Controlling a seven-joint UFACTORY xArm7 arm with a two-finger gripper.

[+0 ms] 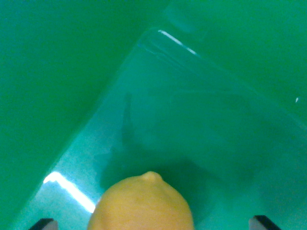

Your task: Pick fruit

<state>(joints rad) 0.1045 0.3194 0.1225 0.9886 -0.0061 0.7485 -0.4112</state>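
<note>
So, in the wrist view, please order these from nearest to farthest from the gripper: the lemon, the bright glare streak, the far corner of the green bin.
1. lemon: bottom centre, between the gripper fingertips.
2. bright glare streak: on the bin floor, toward the wrist view's left.
3. far corner of the green bin: top of the view.

The lemon (141, 203) sits between the claw (153, 223) tips, on the bin (72, 72) floor.

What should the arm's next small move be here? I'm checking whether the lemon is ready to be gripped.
Probably lower a little, then close. The lemon sits at the bottom edge between the two dark fingertips, resting on the floor of the green bin, where its shadow adjoins it. The gripper is not clamping it.
</note>
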